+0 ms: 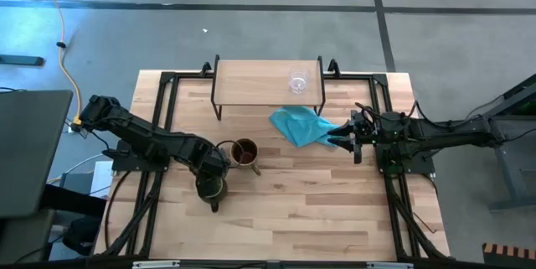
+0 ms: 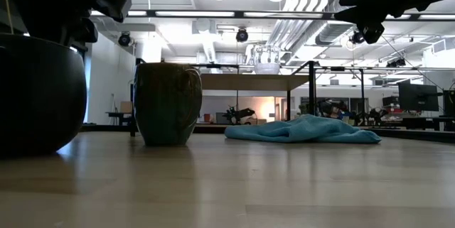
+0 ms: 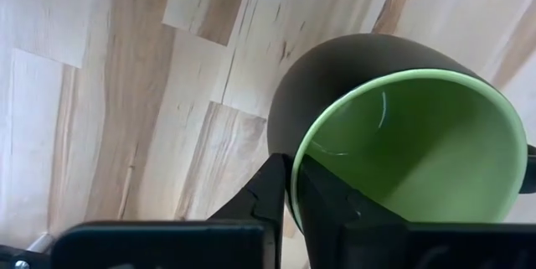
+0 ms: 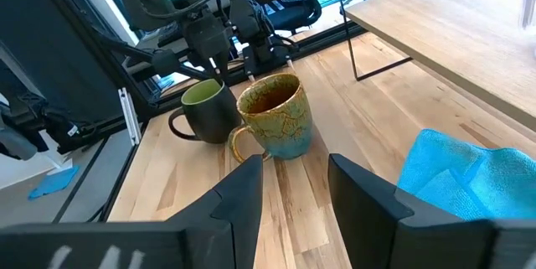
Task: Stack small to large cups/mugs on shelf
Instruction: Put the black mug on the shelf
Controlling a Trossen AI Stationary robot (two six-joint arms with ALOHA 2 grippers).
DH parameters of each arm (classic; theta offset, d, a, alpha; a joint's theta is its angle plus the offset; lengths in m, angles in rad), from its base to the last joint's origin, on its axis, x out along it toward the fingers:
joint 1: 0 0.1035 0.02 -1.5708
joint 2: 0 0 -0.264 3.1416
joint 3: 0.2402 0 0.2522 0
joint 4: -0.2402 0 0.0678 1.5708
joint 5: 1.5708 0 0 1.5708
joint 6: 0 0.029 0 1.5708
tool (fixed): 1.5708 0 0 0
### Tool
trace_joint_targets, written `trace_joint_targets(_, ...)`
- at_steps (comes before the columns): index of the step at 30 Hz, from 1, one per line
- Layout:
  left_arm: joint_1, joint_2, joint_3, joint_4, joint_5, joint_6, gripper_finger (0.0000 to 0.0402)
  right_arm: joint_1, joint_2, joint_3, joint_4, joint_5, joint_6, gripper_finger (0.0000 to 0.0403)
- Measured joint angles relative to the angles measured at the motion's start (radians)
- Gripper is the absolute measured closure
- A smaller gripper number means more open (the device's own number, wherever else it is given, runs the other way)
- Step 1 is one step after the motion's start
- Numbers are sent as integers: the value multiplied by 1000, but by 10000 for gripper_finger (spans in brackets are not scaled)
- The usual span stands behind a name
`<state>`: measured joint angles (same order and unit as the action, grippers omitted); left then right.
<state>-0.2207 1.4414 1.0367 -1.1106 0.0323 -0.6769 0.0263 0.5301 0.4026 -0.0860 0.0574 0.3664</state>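
The dark mug with green inside (image 1: 211, 188) stands on the tabletop at the near left, and my left gripper (image 1: 210, 177) is shut on its rim. It also shows in the right wrist view (image 4: 205, 110). The tan-brown mug (image 1: 244, 153) stands upright just beside it. The small clear glass cup (image 1: 298, 80) stands on the shelf (image 1: 251, 80) at the far edge. My right gripper (image 4: 293, 198) is open and empty, up above the table next to a blue cloth (image 1: 303, 125). My left gripper pinches the dark mug's rim (image 3: 295, 193), one finger inside the green hollow (image 3: 331, 206) and one outside on the dark wall (image 3: 268, 189). The fingers come from above. In the low view the mug's base (image 2: 35, 150) looks to be on the table.
The blue cloth (image 2: 306, 128) lies crumpled on the table between the shelf's right end and my right gripper. The tan-brown mug (image 4: 276, 118) stands close against the dark mug. Bare tabletop (image 1: 318, 210) lies toward the near edge. Black frame rails (image 1: 159, 118) run along both sides.
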Motion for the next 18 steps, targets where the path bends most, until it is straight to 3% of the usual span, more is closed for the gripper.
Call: trace_joint_targets(18, 0, 1, -1, -14, -29, -11, 400, 0, 0, 0, 0, 0, -1, 275)
